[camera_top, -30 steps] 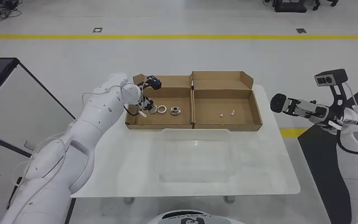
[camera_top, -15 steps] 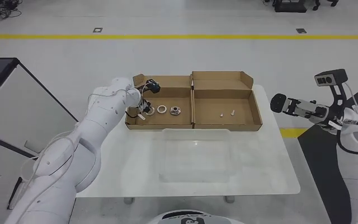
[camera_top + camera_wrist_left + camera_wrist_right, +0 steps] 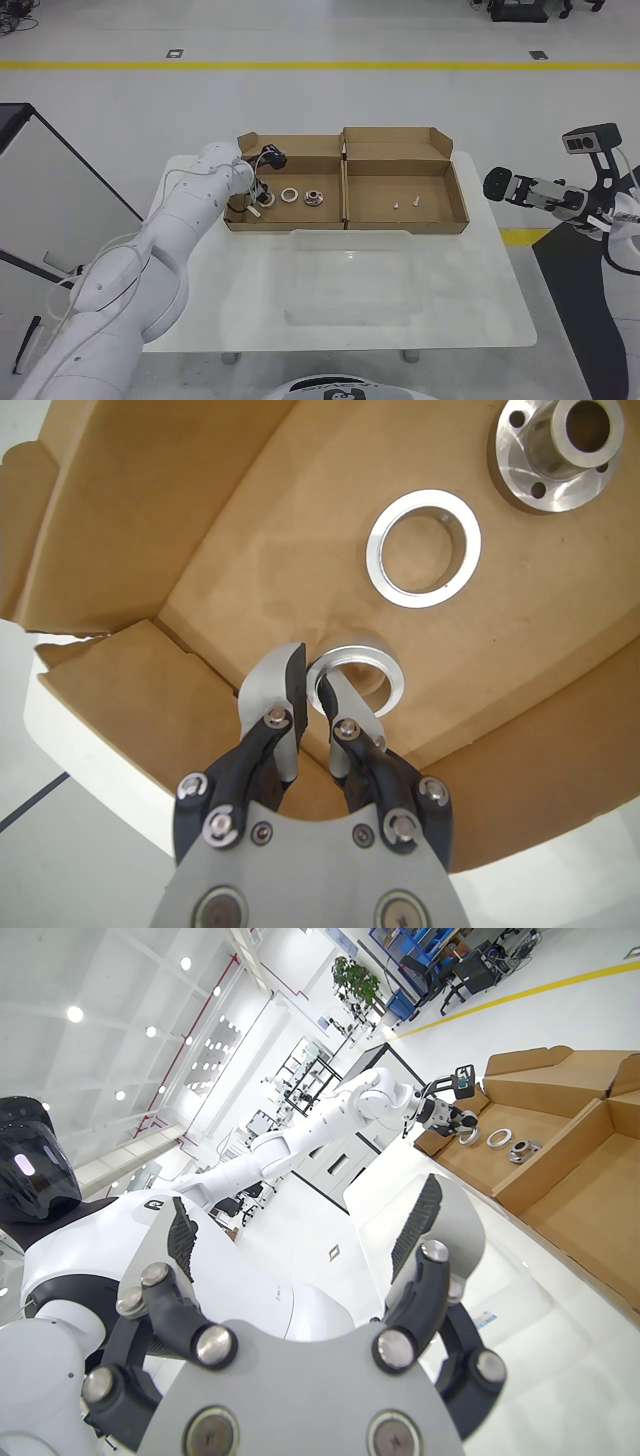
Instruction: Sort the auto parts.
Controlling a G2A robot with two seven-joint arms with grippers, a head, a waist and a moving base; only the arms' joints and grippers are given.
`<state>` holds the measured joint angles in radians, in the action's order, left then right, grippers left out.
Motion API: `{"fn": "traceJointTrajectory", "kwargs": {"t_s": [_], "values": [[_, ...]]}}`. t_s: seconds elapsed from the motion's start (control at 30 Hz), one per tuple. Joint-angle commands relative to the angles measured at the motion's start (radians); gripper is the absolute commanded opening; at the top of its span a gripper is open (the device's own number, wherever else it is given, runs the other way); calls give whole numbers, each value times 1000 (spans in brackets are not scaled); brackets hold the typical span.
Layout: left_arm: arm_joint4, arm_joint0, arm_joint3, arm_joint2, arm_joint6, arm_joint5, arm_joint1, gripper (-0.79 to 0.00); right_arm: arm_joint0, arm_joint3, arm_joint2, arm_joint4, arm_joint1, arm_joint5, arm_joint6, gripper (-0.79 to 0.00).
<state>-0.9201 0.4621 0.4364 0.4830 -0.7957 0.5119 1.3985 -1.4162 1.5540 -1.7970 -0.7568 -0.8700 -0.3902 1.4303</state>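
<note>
The left tool [image 3: 311, 667] is closed almost fully on the wall of a metal ring [image 3: 395, 680], one finger outside it and one inside its hole. The ring sits on the floor of the left box [image 3: 280, 525], close to a corner. A second ring [image 3: 469, 545] and a flanged hub [image 3: 510, 455] lie in the same box, apart from each other. The right box [image 3: 380, 205] holds two small parts [image 3: 397, 203]. The clear bin [image 3: 350, 233] in front of the boxes looks empty, so the sorting seems nearly done, with big parts on one side and small ones on the other. Whether the held ring is being placed or taken out cannot be told.

The outer finger stands just beside the box's side wall, which leaves little room that way. There is bare cardboard toward the second ring, and the way straight up is open. The right tool [image 3: 302, 1195] is wide open and holds nothing, hanging off the side of the counter [image 3: 480, 290], well apart from the boxes.
</note>
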Motion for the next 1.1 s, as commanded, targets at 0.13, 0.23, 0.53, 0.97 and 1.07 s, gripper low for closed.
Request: {"fn": "traceJointTrajectory", "kwargs": {"t_s": [0.13,0.23,0.53,0.97,1.07], "values": [[-9,-1,-20,2,12,0,9,-551,0,0,0,0,0,0,0,0],[-8,-2,-30,7,21,-3,12,-480,0,0,0,0,0,0,0,0],[-29,-37,-44,31,79,5,1,0,0,0,0,0,0,0,0,0],[124,32,194,202,263,135,-96,0,0,0,0,0,0,0,0,0],[166,110,349,289,283,171,-149,0,0,0,0,0,0,0,0,0]]}}
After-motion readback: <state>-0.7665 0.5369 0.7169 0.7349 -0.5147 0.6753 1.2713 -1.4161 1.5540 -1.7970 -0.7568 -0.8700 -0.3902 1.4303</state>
